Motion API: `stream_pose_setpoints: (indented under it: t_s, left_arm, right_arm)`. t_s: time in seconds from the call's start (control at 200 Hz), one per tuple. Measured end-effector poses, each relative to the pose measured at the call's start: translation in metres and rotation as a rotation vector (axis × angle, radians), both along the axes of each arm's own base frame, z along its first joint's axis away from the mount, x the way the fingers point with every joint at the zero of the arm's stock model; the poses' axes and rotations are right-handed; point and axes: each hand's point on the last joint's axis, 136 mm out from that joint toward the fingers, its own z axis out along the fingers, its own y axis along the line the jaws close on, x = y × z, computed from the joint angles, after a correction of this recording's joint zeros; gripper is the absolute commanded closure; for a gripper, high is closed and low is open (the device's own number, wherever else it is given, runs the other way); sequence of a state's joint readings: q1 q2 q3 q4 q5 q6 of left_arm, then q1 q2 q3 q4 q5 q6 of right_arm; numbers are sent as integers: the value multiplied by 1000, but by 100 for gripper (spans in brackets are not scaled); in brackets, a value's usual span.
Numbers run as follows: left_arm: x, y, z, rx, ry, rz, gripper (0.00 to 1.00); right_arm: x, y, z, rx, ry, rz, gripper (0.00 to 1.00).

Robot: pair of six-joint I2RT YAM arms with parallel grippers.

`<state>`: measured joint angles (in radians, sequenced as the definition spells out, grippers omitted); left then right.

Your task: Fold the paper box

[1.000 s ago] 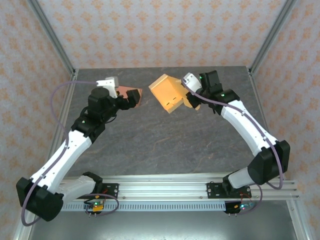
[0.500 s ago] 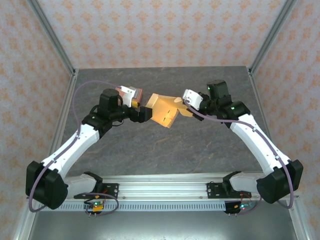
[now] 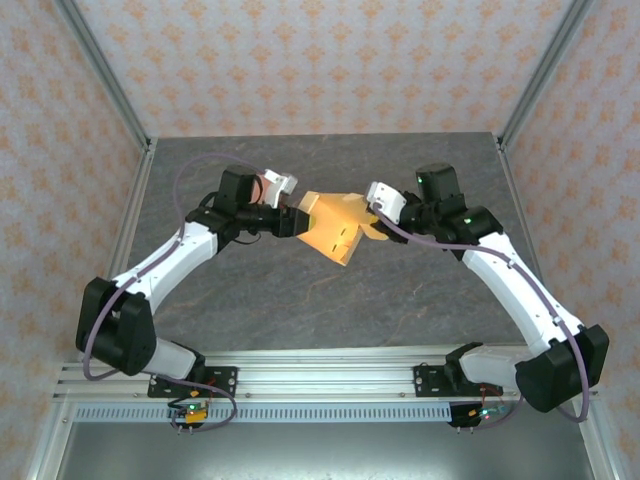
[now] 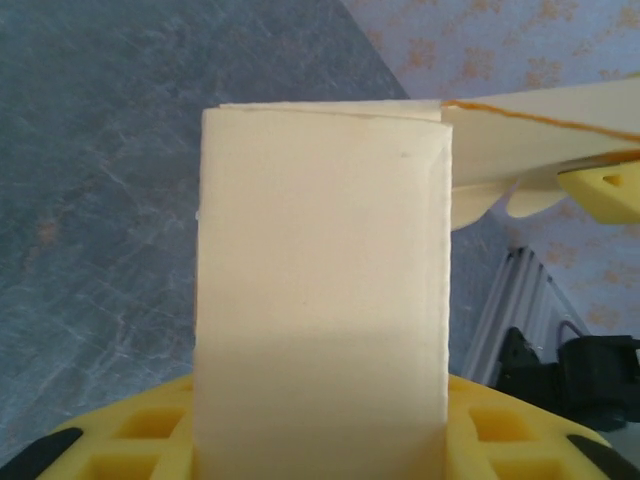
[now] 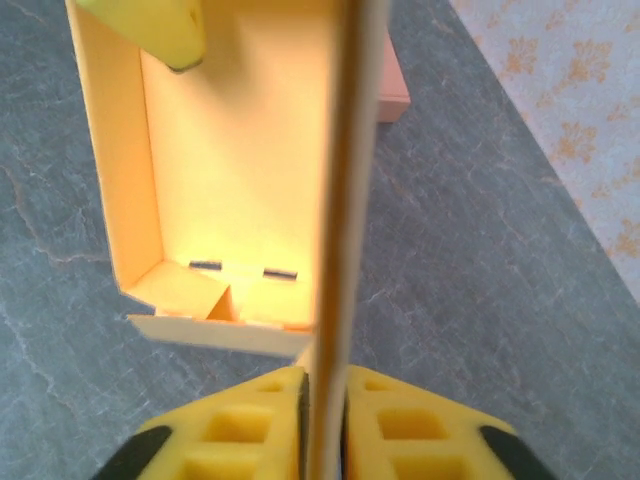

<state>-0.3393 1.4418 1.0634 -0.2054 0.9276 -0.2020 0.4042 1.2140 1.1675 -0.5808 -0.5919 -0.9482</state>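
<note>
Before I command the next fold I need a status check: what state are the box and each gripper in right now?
paper box: part-folded, one end open with the inside showing, held between both grippers.
left gripper: closed on the box's left panel, fingers against both sides.
right gripper: pinching a thin flap seen edge-on.

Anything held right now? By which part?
Both hold the paper box: left gripper across its left-end panel, right gripper pinching a thin wall on its right.
</note>
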Motion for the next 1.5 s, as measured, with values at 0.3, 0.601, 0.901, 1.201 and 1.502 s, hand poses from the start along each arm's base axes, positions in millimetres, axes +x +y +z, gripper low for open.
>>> stream_pose_setpoints:
  t_s: [0.3, 0.601, 0.901, 1.201, 1.502]
  left_arm:
    - [15, -1, 3, -28, 72, 82, 66]
    - [66, 28, 1, -81, 140, 398, 65]
    - [88, 34, 18, -220, 195, 535, 64]
    - [96, 26, 8, -292, 281, 548, 64]
    - [100, 21, 24, -371, 277, 532, 64]
  right_arm:
    - [34, -12, 21, 340, 66, -243, 1]
    - [52, -69, 31, 858, 137, -614, 5]
    - [69, -62, -43, 1102, 569, -811, 26]
    - [100, -12, -89, 1216, 1011, -771, 27]
    - [118, 23, -70, 1320, 1111, -639, 45]
